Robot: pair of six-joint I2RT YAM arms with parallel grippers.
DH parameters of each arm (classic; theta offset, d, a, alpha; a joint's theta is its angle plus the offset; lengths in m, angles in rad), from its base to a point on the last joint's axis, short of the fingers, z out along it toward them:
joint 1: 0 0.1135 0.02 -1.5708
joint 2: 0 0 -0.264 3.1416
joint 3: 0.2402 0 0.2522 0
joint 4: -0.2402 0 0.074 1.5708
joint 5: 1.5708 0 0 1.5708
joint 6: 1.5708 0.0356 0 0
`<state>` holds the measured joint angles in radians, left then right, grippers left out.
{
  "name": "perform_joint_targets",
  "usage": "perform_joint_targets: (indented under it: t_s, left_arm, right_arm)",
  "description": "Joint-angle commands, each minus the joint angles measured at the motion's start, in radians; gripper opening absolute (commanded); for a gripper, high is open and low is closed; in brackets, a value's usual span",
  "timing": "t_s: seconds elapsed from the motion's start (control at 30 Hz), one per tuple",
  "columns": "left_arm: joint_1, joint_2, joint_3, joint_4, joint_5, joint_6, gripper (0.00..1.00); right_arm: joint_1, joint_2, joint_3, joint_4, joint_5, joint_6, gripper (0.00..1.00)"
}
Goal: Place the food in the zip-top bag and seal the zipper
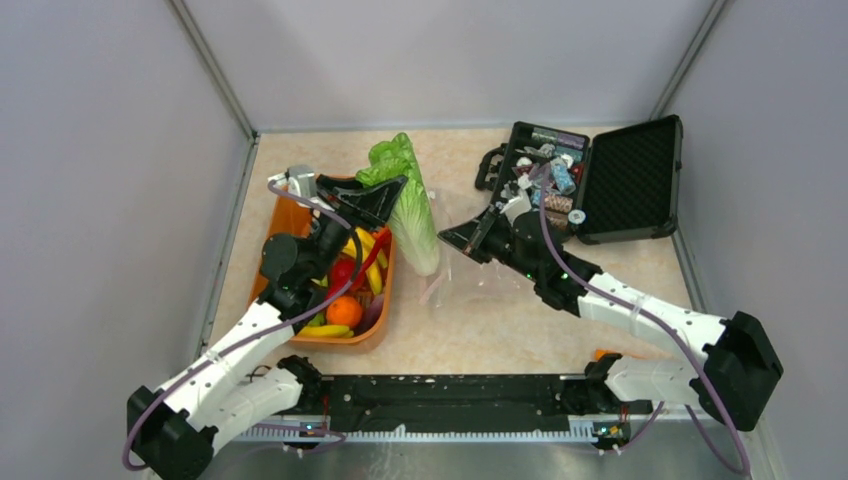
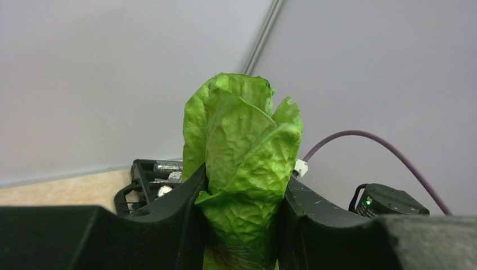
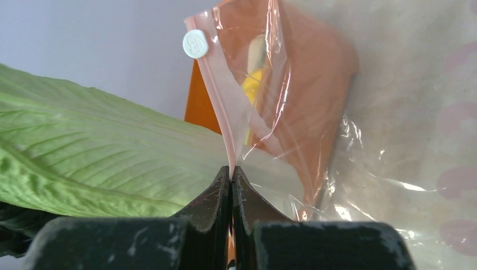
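The left hand point(image 2: 242, 194) grips a green leafy toy lettuce point(image 2: 243, 135), which sits between the orange plastic tub point(image 1: 283, 218) of glossy toy fruit point(image 1: 345, 310) and the clear crinkly zip-top bag point(image 1: 472, 285) on the beige worktop point(image 1: 520, 325). The right hand point(image 3: 231, 180) is clamped on the bag's thin pink zipper strip point(image 3: 221, 112), below its white slider point(image 3: 195, 43), close beside the lettuce.
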<state>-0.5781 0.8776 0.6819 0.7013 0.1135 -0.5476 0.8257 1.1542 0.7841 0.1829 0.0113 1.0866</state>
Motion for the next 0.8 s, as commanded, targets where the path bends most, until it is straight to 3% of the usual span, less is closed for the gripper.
perform_joint_targets:
  t_s: [0.0,0.2,0.4,0.77]
  left_arm:
    - [-0.015,-0.012,0.053,0.019,-0.052,0.079,0.00]
    - [-0.059,-0.004,0.093,-0.141,-0.141,0.200,0.00]
    - [-0.066,-0.023,0.039,-0.055,-0.168,0.170,0.00]
    - [-0.071,0.035,0.176,-0.320,-0.119,0.283,0.00]
  right_arm:
    - [-0.023,0.008,-0.040,0.093,-0.006,0.078,0.00]
    - [-0.027,0.005,-0.064,0.165,-0.061,0.115,0.00]
    - [-0.034,0.000,-0.062,0.197,-0.067,0.122,0.00]
    - [-0.033,-0.019,-0.067,0.203,-0.082,0.078,0.00]
